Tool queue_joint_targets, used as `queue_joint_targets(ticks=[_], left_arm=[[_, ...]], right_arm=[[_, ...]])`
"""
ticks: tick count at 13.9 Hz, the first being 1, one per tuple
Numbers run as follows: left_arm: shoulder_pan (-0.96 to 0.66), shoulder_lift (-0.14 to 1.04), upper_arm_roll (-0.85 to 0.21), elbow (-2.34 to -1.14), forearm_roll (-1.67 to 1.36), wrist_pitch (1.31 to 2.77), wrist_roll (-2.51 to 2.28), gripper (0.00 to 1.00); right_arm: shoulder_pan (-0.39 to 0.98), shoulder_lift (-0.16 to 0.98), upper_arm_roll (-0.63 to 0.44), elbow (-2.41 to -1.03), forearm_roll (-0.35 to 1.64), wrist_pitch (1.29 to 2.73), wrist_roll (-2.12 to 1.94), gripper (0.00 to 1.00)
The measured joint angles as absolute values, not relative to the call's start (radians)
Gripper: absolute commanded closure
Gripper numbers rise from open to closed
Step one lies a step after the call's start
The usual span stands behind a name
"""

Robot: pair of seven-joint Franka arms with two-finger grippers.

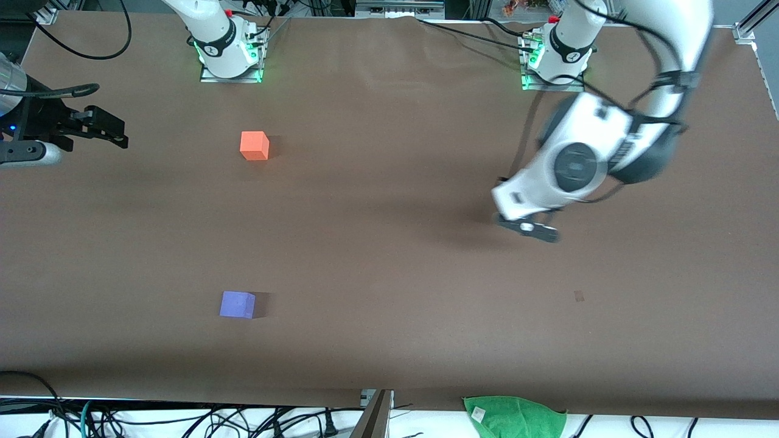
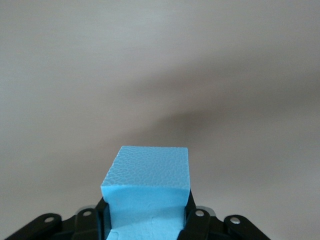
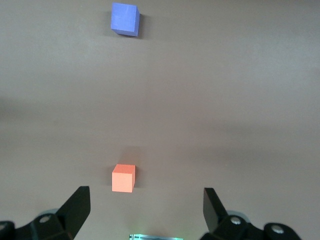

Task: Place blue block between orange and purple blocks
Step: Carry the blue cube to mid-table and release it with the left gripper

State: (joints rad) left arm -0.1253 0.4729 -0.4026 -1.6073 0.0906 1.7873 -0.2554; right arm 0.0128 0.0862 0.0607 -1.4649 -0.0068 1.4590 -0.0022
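Note:
The blue block (image 2: pixel 150 172) sits clamped between my left gripper's (image 2: pixel 147 212) fingers in the left wrist view. In the front view the left hand hides it. My left gripper (image 1: pixel 528 228) hangs over bare table toward the left arm's end. The orange block (image 1: pixel 254 145) lies near the right arm's base. The purple block (image 1: pixel 237 304) lies nearer the front camera, in line with the orange one. My right gripper (image 1: pixel 112 131) is open and empty over the right arm's end of the table. Its wrist view shows the orange block (image 3: pixel 123 178) and the purple block (image 3: pixel 124 19) past its gripper (image 3: pixel 145 200).
A green cloth (image 1: pixel 514 417) lies at the table's edge nearest the front camera. The arm bases (image 1: pixel 230 58) stand along the edge farthest from it. A small dark mark (image 1: pixel 579 296) is on the brown table cover (image 1: pixel 389 255). Cables hang off the near edge.

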Motion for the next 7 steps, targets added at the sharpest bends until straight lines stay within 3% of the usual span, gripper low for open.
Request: queue_joint_targets(ticks=[2,6,7], left_arm=[[-0.206,0.581,-0.403,-1.531,0.054,1.861,-0.354,0.87],[-0.320,0.757,-0.402,-1.481,0.052,2.160,-0.596,0.86],[-0.345,0.785,-0.401,-1.478,0.052,2.208,-0.655,0.79]], right_arm=[[0.013,0.088,0.061,-1.465,-0.007,1.461,-0.002,0.00],[0.013,0.099,0.061,-1.465,-0.007,1.462,-0.001,0.00],[0.013,0.106,0.061,-1.465,-0.007,1.462,-0.001,0.00]])
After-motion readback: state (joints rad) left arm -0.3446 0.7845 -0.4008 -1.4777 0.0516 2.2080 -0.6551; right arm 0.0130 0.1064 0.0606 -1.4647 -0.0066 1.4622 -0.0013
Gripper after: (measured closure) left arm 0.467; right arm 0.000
